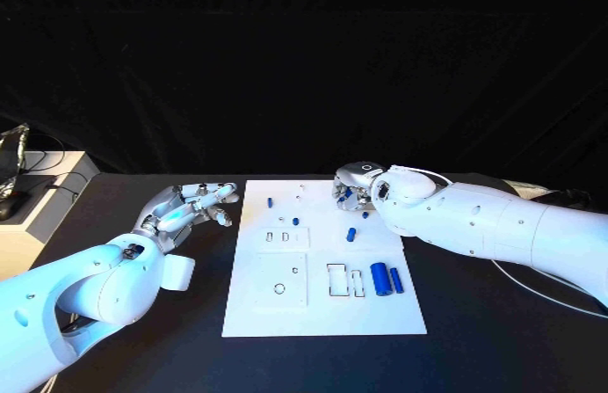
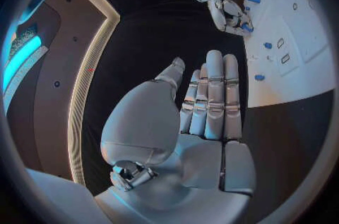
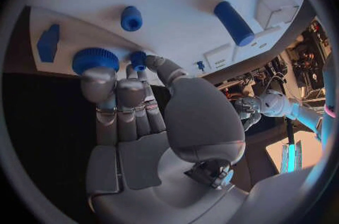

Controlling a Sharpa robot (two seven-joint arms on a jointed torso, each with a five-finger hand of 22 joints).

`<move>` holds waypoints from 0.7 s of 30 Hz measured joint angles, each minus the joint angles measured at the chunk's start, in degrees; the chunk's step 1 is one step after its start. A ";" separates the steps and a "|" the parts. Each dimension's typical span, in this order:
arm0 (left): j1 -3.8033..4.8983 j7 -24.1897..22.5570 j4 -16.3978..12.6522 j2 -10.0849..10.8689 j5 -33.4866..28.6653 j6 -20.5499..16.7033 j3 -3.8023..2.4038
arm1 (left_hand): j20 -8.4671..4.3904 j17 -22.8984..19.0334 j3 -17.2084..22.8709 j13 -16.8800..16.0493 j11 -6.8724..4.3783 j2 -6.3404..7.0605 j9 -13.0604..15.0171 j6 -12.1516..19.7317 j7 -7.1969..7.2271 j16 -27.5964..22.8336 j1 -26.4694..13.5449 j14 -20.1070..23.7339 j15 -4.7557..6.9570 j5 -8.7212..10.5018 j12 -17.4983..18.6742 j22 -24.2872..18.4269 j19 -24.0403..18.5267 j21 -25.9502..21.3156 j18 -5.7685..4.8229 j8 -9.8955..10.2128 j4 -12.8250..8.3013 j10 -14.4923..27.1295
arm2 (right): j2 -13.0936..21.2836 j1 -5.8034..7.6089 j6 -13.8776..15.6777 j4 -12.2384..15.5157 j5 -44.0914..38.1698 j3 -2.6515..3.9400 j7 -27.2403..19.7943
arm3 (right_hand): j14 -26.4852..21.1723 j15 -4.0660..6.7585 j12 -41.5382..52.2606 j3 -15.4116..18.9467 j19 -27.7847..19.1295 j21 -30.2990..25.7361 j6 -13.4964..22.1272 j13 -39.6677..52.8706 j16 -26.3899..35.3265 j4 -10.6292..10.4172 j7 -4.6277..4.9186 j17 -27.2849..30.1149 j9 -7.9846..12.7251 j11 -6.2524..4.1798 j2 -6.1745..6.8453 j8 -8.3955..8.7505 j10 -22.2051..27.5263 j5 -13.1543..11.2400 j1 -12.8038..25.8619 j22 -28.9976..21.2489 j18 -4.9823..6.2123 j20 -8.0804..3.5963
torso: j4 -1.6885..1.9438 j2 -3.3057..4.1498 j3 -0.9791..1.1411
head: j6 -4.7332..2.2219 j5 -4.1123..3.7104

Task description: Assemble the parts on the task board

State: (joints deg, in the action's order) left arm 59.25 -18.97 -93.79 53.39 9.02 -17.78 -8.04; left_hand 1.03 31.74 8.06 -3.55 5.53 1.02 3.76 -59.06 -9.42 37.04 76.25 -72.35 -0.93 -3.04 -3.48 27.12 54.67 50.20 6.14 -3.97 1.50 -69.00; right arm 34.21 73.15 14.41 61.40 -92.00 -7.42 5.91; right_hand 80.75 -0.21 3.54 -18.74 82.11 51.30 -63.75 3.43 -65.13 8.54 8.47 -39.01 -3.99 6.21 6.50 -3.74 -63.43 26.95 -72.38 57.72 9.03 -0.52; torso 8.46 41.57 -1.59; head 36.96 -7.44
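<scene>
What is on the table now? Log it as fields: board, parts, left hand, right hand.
board: white board, flat, mid-table
parts: two blue cylinders side by side near its right edge; small blue pieces farther back
left hand: left hand holds nothing, fingers straight, beside the board's left edge
right hand: right hand at the far right corner, fingertips at a disc and a small part; grip unclear

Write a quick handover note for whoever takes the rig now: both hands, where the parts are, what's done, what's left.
Left hand: open, off the task board's left edge, holding nothing.
Right hand: at the board's far right, fingers pinching a small blue part beside the ridged blue disc.
Two blue cylinders lie loose near the right edge; a blue peg stands mid-board.
Done: cannot tell which parts are seated.
Left: place the pinched part and the loose pieces.
</scene>
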 measured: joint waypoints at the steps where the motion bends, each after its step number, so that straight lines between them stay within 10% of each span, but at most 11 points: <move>1: 0.00 0.03 0.02 0.00 0.00 0.01 0.00 | 0.00 0.00 0.00 0.00 0.00 0.00 0.00 0.00 0.00 0.00 0.00 0.00 0.00 0.00 0.00 0.00 0.00 0.00 0.01 0.00 0.00 0.00 | 0.02 0.01 0.00 0.00 -0.01 0.00 0.02 | -0.11 -0.11 0.00 0.00 0.13 -0.36 0.00 0.00 0.00 0.00 0.00 0.10 0.00 0.00 0.00 0.00 0.01 0.00 0.00 0.30 0.26 0.12 | 0.03 0.02 -0.02 | 0.00 -0.01; 12: -0.04 0.27 0.22 -0.01 0.00 0.11 0.00 | 0.00 -0.15 -0.24 0.00 0.00 0.00 0.00 0.00 0.00 0.00 0.00 0.00 0.00 0.00 0.00 -0.08 0.00 0.00 0.00 0.00 0.24 0.00 | 0.57 0.09 0.21 0.68 -0.06 0.07 0.09 | -0.30 -0.09 -0.13 -0.43 1.22 -3.33 -0.78 -0.10 0.00 0.23 -0.19 -0.04 -0.13 -0.49 0.11 0.00 -1.41 0.01 -0.37 4.17 0.36 0.01 | 0.18 0.26 -0.08 | -0.12 -0.09; 21: -0.16 0.43 0.31 -0.01 0.00 0.15 0.00 | 0.00 -0.20 -0.40 0.00 0.00 0.00 0.00 0.00 0.00 0.13 0.00 0.00 0.00 0.00 0.00 -0.10 0.00 0.01 0.00 0.00 0.07 -0.01 | 1.13 -0.08 3.06 1.68 -0.05 -0.01 0.01 | -0.16 1.65 -0.51 -4.70 1.41 0.44 -4.21 -0.16 -0.77 2.31 -1.29 -2.47 -0.58 -0.64 -2.07 0.00 -5.98 -6.25 -3.01 7.90 0.37 -0.44 | 0.27 0.38 -0.19 | -0.12 -0.09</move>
State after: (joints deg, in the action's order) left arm 59.09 -18.54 -93.48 53.38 9.02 -17.62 -8.04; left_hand 1.03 31.54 7.66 -3.55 5.52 1.02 3.75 -59.06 -9.42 37.17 76.26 -72.35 -0.93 -3.04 -3.48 27.02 54.67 50.21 6.14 -3.97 1.58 -69.01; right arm 35.34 73.07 17.46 63.08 -92.05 -7.42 5.92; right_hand 80.59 1.45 3.03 -23.44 83.52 51.74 -67.96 3.27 -65.90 10.85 7.18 -41.48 -4.56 5.57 4.42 -3.75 -69.40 20.71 -75.39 65.62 9.41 -0.96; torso 8.73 41.96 -1.79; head 36.84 -7.54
